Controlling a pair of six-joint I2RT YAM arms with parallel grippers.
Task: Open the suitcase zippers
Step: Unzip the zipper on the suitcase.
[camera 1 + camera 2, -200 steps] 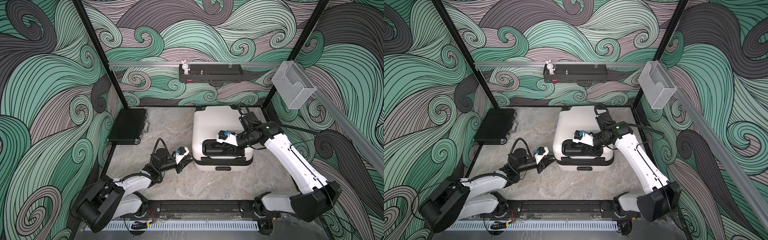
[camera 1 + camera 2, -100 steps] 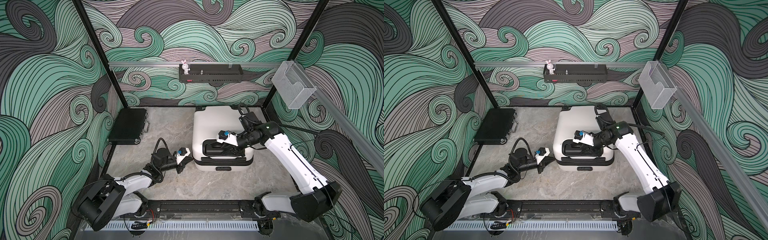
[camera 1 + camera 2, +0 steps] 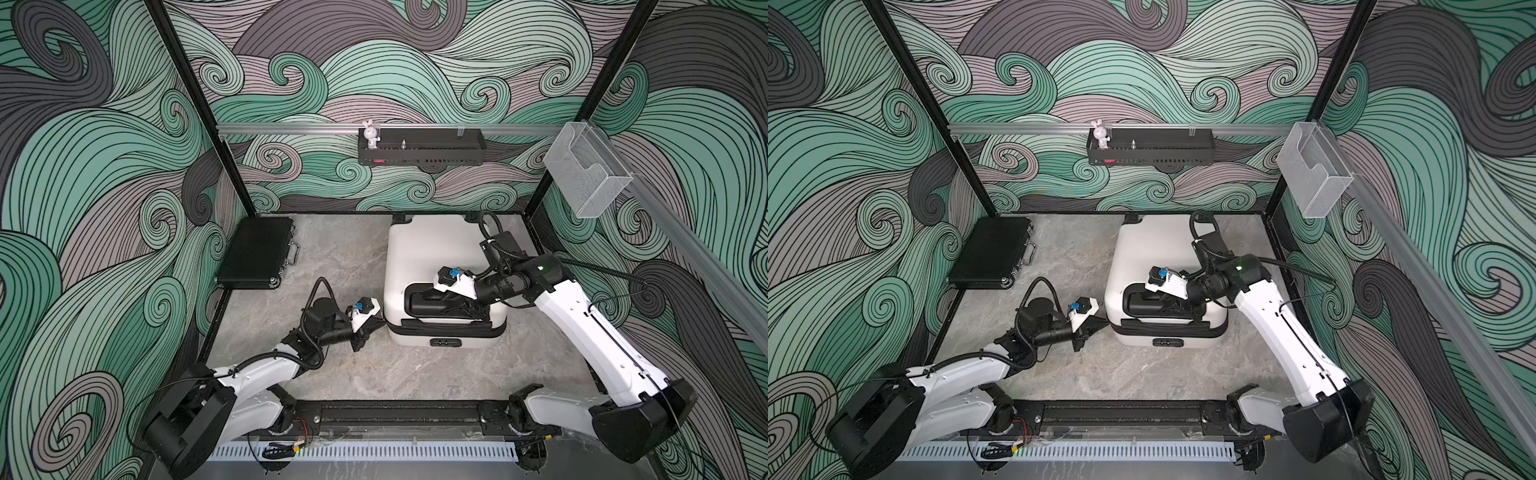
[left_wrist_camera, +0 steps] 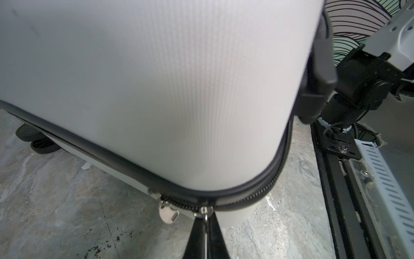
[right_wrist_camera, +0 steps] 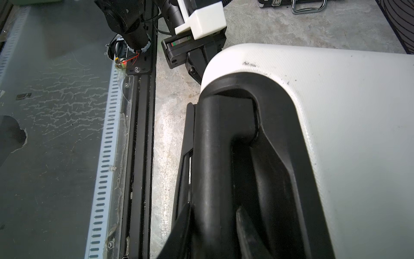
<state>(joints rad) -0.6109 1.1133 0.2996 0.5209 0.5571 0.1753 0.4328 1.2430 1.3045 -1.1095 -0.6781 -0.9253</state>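
Observation:
The white suitcase (image 3: 428, 253) lies flat on the table in both top views, its other point being (image 3: 1154, 249). The black zipper band (image 4: 246, 197) runs round its middle seam. My left gripper (image 4: 206, 220) is at the near left corner, shut on a small metal zipper pull (image 4: 206, 212). A second pull (image 4: 169, 214) hangs free beside it. In a top view the left gripper (image 3: 376, 324) touches that corner. My right gripper (image 5: 214, 207) is shut on the suitcase's black handle (image 5: 212, 157), one finger on each side of the bar.
A flat black briefcase (image 3: 257, 253) lies at the back left. A black shelf (image 3: 419, 145) with a bunny figure hangs on the back wall, and a clear holder (image 3: 586, 174) on the right rail. The arms' black base rail (image 3: 399, 415) runs along the front edge.
My left gripper's jaws have closed at the suitcase's near left corner. The right arm and the suitcase have moved slightly toward the front.

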